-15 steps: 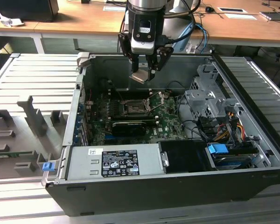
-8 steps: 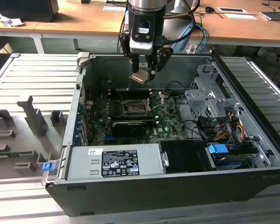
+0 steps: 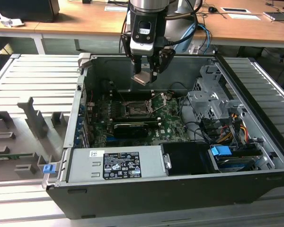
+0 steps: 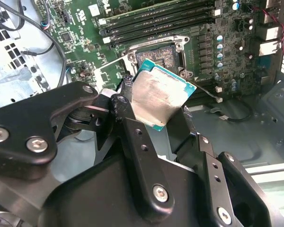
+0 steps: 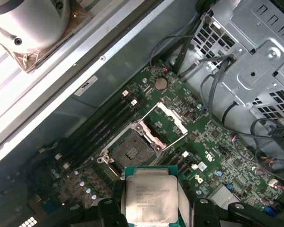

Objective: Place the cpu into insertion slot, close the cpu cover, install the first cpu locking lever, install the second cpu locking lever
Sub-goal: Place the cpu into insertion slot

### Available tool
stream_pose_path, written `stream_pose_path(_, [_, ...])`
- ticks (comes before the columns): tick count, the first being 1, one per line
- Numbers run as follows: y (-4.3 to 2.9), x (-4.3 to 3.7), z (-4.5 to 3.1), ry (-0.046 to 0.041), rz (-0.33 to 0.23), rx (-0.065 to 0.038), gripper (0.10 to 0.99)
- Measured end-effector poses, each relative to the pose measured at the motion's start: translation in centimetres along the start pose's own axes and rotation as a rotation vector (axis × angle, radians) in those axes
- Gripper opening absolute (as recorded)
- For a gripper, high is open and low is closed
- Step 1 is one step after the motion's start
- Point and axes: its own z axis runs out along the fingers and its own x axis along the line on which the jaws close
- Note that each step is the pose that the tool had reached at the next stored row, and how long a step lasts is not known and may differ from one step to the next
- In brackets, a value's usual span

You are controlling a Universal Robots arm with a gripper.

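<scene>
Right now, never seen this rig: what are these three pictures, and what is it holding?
One robot arm works over an open computer case on a ribbed metal table. The exterior view is taken from off the arm; both wrist views come from cameras riding near its wrist. The jaws are shut on the cpu, a thin square chip, held in the air above the motherboard. Below it the socket lies bare, and the cpu cover stands flipped open beside it. The labelled grey box inside the case is the power supply.
</scene>
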Motion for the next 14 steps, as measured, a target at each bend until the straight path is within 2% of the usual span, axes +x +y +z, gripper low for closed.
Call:
stream_pose_path(9, [0.00,0.00,0.09,-0.0041,0.049,-0.001,0.533])
stream_pose_path(14, [-0.01,0.00,0.14,-0.0086,0.106,-0.001,0.533])
